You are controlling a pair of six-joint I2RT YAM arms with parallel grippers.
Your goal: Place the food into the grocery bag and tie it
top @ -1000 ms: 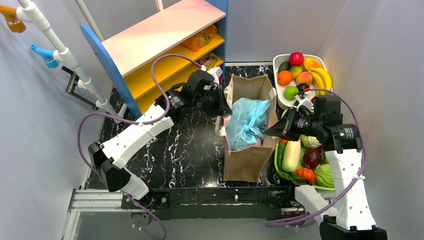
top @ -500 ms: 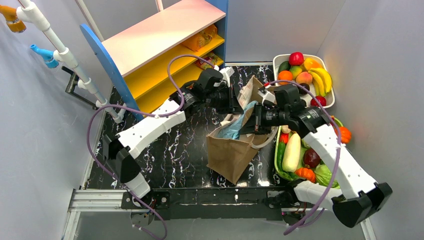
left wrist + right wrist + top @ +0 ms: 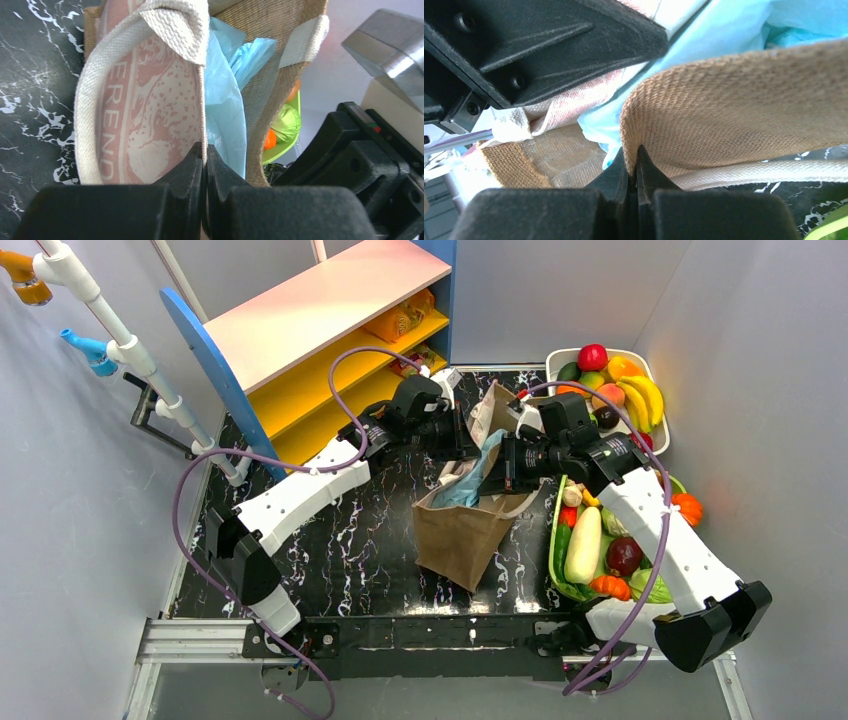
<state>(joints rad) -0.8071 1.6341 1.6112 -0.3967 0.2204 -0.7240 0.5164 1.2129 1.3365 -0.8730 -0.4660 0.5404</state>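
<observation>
The grocery bag (image 3: pixel 478 475) is crumpled light-blue plastic sitting inside a brown woven tote (image 3: pixel 460 535) that stands tilted, its mouth pinched narrow. My left gripper (image 3: pixel 462 440) is shut on the tote's white-trimmed left rim; the left wrist view shows the trim clamped in the left gripper (image 3: pixel 205 150), beside a pink printed panel (image 3: pixel 145 110) and the grocery bag (image 3: pixel 222 95). My right gripper (image 3: pixel 500 468) is shut on the tote's right rim, the brown weave (image 3: pixel 734 100) pinched in the right gripper (image 3: pixel 638 150), blue plastic (image 3: pixel 734 30) behind. The food is hidden.
A pink-topped shelf unit (image 3: pixel 330 310) with yellow shelves holds orange packets (image 3: pixel 400 320) at the back left. A white tray (image 3: pixel 655 390) of plastic fruit sits back right, a green basket (image 3: pixel 553 575) of vegetables right of the tote. A white pipe rack (image 3: pixel 130 350) stands far left.
The right arm swung left with its gripper still on the tote's rim. The tote went from standing open to tilted with its mouth pinched, shifted left. The left gripper moved slightly right.
</observation>
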